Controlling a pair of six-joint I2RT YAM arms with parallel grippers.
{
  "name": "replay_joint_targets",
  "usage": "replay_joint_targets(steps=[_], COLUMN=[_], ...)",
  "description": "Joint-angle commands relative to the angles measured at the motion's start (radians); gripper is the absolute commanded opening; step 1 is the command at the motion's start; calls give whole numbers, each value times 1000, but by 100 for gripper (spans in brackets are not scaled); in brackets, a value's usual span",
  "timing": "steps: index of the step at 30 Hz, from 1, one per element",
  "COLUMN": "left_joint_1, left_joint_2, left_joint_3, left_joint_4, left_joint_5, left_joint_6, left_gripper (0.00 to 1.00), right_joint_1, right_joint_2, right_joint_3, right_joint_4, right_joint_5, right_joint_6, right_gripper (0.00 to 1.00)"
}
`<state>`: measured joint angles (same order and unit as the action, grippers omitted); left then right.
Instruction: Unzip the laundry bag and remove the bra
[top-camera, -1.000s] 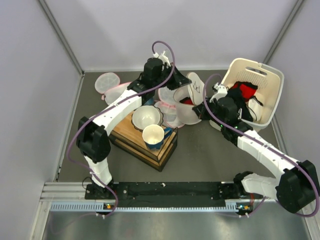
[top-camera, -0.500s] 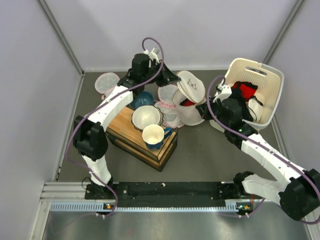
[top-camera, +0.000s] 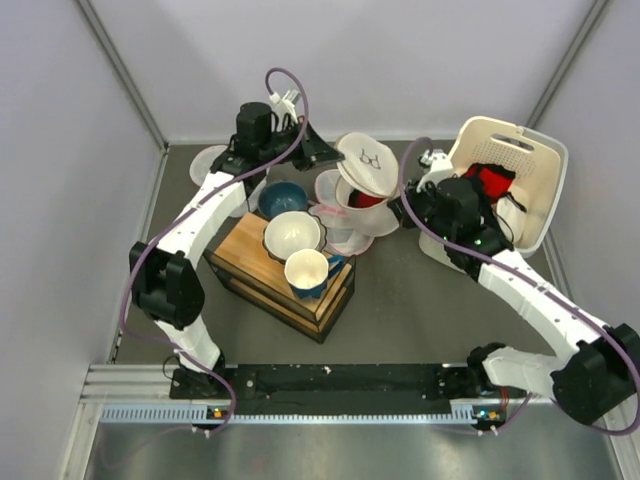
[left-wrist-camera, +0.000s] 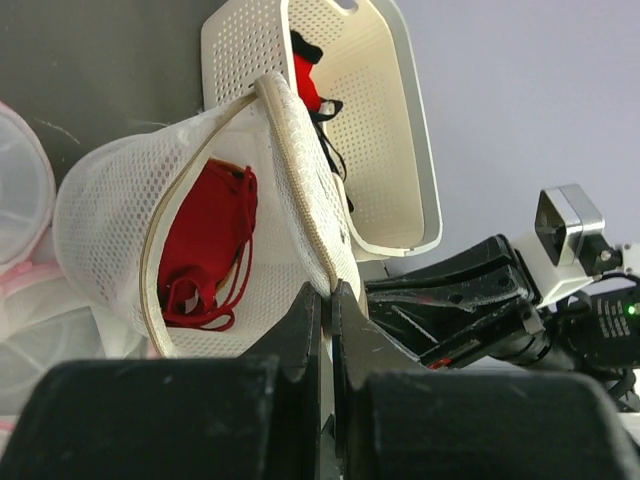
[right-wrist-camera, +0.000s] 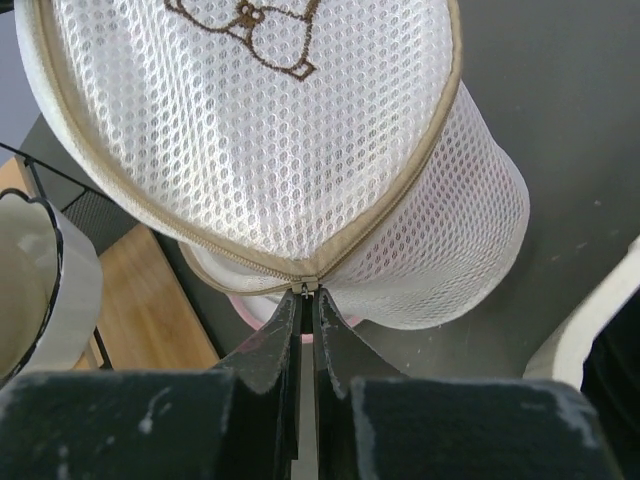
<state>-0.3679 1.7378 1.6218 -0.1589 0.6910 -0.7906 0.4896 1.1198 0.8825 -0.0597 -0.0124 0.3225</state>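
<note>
Laundry bag (top-camera: 365, 165) sits at your 12 o'clock, part unzipped, lid flap raised. Your right gripper (right-wrist-camera: 303, 300) pinches its zip end at 4 o'clock; your left gripper (left-wrist-camera: 326, 300) clamps its rim at 10. The bra (left-wrist-camera: 205, 245) lies inside. A basket (top-camera: 512, 147) stands at 2 o'clock.

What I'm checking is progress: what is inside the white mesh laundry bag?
Through the opened side of the laundry bag, the red bra with thin straps shows inside. Whatever lies behind the bra is covered.
</note>
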Motion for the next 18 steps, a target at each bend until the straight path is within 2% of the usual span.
replay_joint_targets(steps=[1,6,8,13,18], left_joint_1=[31,-32,-43,-2,7], left_joint_2=[-55,-32,-21,-63,-63], left_joint_3=[50,38,39,27,67], left_joint_4=[71,59,47,-17,-48], left_joint_5=[70,103,114,117,156], left_joint_6=[63,73,89,145,172], left_gripper=[0,0,0,0,0], right_joint_1=[-25,-66,-80,-230,-261], right_joint_2=[110,291,336,400,532], right_joint_3=[156,343,368,424,562], right_joint_4=[-118,-180,-178,-178,-215], right_joint_5=[-38,-265,-282,-356,-432], right_joint_6=[-111,-143,-155,-155,-187], right_gripper=[0,0,0,0,0])
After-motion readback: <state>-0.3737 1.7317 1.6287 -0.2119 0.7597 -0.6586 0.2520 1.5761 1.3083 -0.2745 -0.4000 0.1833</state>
